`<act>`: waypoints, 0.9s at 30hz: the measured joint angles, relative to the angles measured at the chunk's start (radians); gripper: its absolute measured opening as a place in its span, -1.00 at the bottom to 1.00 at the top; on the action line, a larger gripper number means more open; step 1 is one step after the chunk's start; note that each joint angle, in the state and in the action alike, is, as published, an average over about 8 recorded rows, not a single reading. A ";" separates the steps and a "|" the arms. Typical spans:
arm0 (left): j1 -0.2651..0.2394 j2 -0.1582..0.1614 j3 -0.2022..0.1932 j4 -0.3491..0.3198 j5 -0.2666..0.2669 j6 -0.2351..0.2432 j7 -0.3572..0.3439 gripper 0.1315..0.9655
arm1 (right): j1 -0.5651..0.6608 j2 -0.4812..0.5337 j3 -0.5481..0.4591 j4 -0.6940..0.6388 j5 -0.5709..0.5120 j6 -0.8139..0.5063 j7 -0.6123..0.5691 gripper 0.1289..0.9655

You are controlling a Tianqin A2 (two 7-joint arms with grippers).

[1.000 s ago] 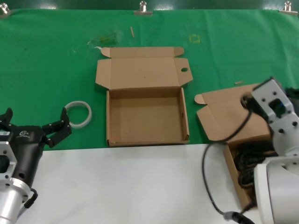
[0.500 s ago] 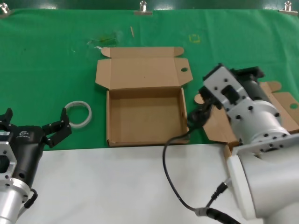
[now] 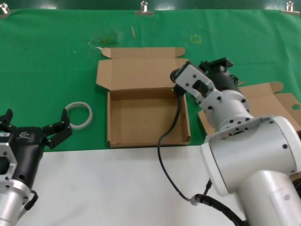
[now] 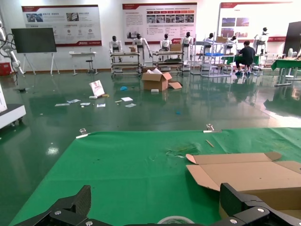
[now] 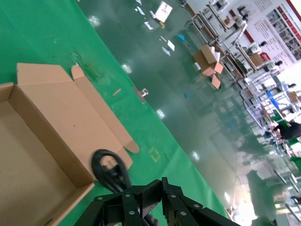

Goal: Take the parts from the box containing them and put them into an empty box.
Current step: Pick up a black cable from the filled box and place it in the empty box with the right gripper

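A: The right gripper (image 3: 217,65) sits at the far right corner of the shallow, nearly square brown cardboard box (image 3: 141,117) in the head view. 1 second ago it was down over the wide-lidded brown cardboard box (image 3: 263,100) to the right of the square one.

B: Has it brought anything? I can't see its load from the head.

A: Nor can I; the arm hides it. The left gripper (image 3: 35,125), jaws spread and holding nothing, is parked left of the square box by the white ring (image 3: 80,115), unmoved.

B: The left wrist view?

A: Only its 2 spread fingers low in the picture, with the square box's raised lid beyond them.

B: And the right wrist?

A: The fingers are drawn together there, and a thin black cable folded into a long narrow bundle (image 5: 109,170) hangs from between them, so I judge it gripped. It hangs over the square box's far right corner, about where lid meets tray.

B: So 1 part is out and carried across. It looks too near the rim; I'd bring it inward over the square box's floor before letting go.
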 joint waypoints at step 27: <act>0.000 0.000 0.000 0.000 0.000 0.000 0.000 1.00 | 0.159 0.013 -0.182 -0.317 0.000 -0.201 0.196 -0.98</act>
